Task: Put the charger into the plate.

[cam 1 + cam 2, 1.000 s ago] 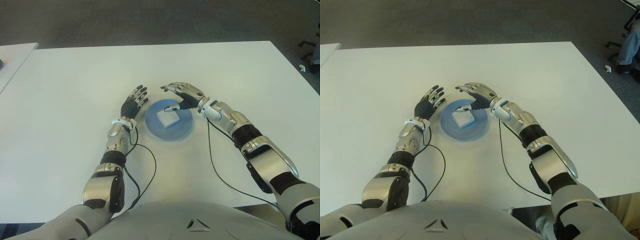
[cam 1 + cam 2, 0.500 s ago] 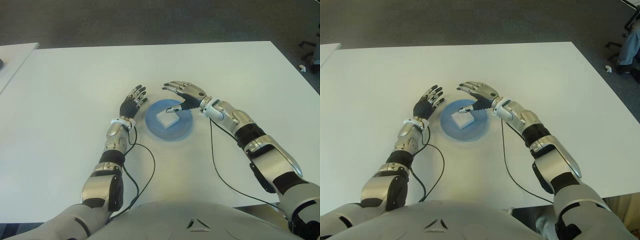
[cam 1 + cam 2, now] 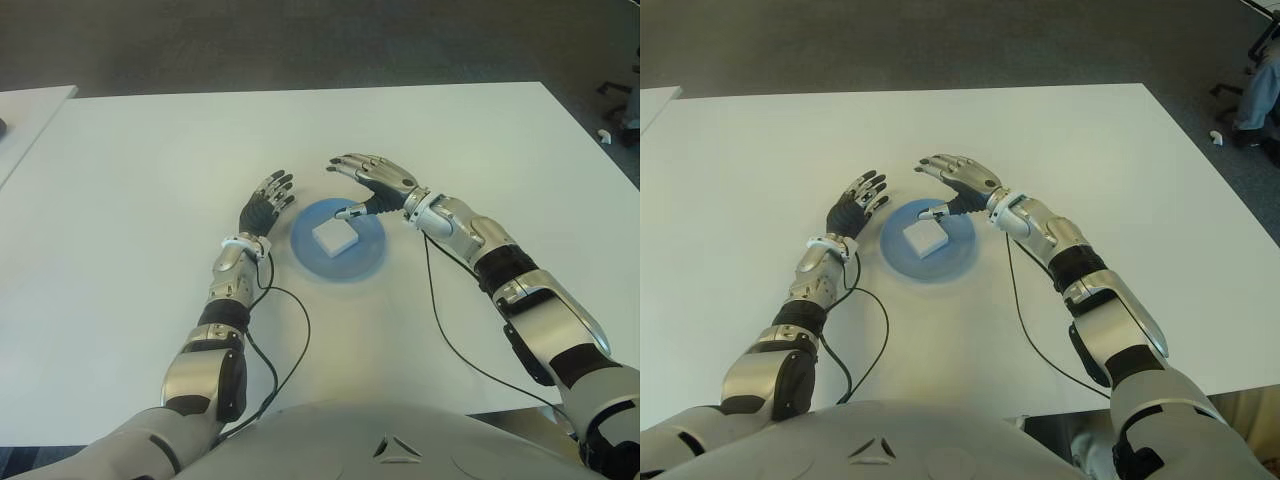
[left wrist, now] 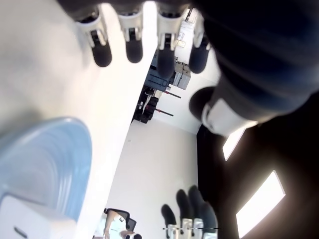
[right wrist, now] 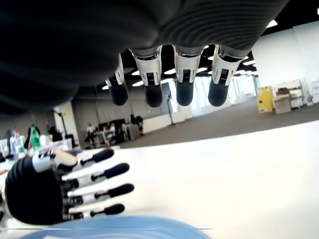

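Observation:
The white square charger [image 3: 334,235] lies flat inside the round blue plate [image 3: 362,263] at the table's middle. My right hand [image 3: 368,181] hovers just beyond the plate's far right rim, fingers spread and holding nothing, its thumb tip near the charger's far corner. My left hand [image 3: 268,201] shows to the left of the plate, fingers straight and spread, empty. In the left wrist view the plate's rim [image 4: 60,159] and a corner of the charger [image 4: 25,226] appear beside the left fingertips [image 4: 133,50].
The white table [image 3: 140,180] stretches wide on all sides of the plate. Black cables [image 3: 440,320] trail from both wrists toward my body. A second white table's corner [image 3: 25,105] sits at the far left. A chair base [image 3: 620,95] stands on the floor far right.
My right hand has lifted a little, its thumb still near the charger, which stays in the plate. The left hand has not moved.

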Controlling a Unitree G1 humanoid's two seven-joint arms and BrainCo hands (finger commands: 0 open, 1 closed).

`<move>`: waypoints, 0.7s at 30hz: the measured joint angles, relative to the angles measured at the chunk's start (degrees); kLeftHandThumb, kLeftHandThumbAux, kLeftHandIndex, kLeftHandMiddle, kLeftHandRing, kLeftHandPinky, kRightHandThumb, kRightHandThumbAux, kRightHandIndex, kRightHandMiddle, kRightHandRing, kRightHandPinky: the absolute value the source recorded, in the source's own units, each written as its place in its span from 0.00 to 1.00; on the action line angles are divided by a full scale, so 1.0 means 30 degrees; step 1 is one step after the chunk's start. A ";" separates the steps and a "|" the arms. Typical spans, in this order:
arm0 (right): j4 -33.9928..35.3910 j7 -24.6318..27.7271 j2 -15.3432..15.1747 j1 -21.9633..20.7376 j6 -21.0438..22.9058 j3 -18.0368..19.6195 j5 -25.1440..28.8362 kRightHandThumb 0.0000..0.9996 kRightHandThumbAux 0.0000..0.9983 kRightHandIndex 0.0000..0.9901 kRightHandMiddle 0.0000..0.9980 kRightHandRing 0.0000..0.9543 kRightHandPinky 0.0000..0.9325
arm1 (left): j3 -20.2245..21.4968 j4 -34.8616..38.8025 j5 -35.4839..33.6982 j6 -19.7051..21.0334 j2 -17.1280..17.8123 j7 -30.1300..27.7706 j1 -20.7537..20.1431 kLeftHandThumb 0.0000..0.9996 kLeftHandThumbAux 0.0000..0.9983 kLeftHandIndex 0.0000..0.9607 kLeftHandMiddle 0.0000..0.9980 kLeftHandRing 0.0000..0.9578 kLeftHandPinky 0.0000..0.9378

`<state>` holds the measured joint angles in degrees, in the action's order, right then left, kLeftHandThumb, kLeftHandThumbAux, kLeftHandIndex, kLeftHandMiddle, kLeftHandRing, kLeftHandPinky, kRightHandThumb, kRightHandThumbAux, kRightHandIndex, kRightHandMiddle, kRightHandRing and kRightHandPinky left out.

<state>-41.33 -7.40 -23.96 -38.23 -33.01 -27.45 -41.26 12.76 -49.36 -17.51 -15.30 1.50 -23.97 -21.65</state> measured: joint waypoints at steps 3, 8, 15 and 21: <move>-0.1048 -0.0748 0.0353 -0.0042 0.0212 0.1058 0.1078 0.27 0.23 0.00 0.00 0.00 0.00 | 0.0020 0.0000 -0.0011 0.0079 -0.0005 0.0001 -0.0020 0.00 0.64 0.17 0.17 0.11 0.08; -0.3154 -0.1392 0.1497 -0.0065 0.0278 0.3832 0.4544 0.24 0.35 0.00 0.00 0.00 0.00 | 0.0083 0.0002 -0.0055 0.0182 -0.0006 -0.0001 -0.0018 0.00 0.63 0.15 0.17 0.12 0.09; -0.4647 -0.1766 0.3108 0.0158 0.0282 0.8157 0.9757 0.19 0.55 0.00 0.02 0.00 0.00 | 0.0146 0.0003 -0.0187 0.0346 0.0000 -0.0036 -0.0050 0.00 0.61 0.13 0.15 0.11 0.06; -0.4893 -0.0647 0.3755 0.0997 0.0282 1.0028 1.2188 0.17 0.64 0.00 0.03 0.00 0.00 | 0.0197 0.0005 -0.0201 0.0363 0.0045 -0.0171 -0.0032 0.00 0.60 0.13 0.16 0.12 0.06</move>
<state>-56.01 -9.34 -12.69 -35.24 -32.16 2.63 -4.69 13.35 -49.34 -18.12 -14.21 1.63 -24.48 -21.75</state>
